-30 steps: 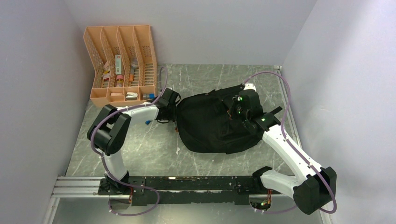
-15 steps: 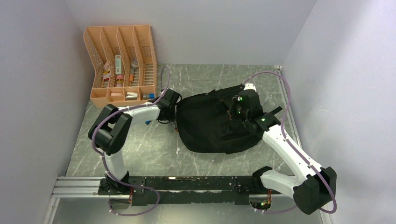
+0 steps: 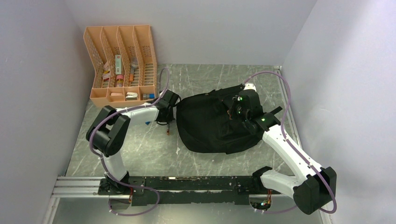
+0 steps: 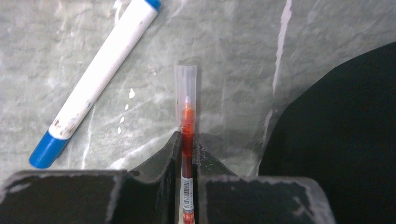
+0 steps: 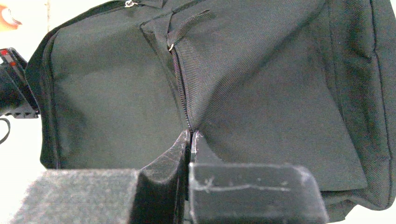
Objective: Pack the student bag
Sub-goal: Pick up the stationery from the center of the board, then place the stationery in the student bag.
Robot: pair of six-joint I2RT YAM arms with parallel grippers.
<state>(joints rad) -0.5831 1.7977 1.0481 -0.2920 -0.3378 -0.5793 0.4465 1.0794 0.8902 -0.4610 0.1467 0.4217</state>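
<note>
The black student bag [image 3: 212,126] lies closed in the middle of the table. It also shows in the left wrist view [image 4: 345,140] and fills the right wrist view [image 5: 261,84]. My left gripper [image 3: 167,120] is just left of the bag, shut on a red pen [image 4: 187,116] with a clear cap, which it holds close over the table. In the left wrist view the gripper [image 4: 187,137] pinches the pen's barrel. My right gripper [image 3: 232,112] rests on the bag's right part. It [image 5: 189,135] is shut on the bag's fabric at the zipper seam.
A white marker with blue ends [image 4: 100,77] lies on the table left of the pen, and shows in the top view [image 3: 147,122]. The orange mesh organiser [image 3: 122,65] with several small items stands at the back left. Walls close in on the left, back and right.
My left gripper has shifted a little left, away from the bag, with the red pen in it. The right arm and the bag have not moved.
</note>
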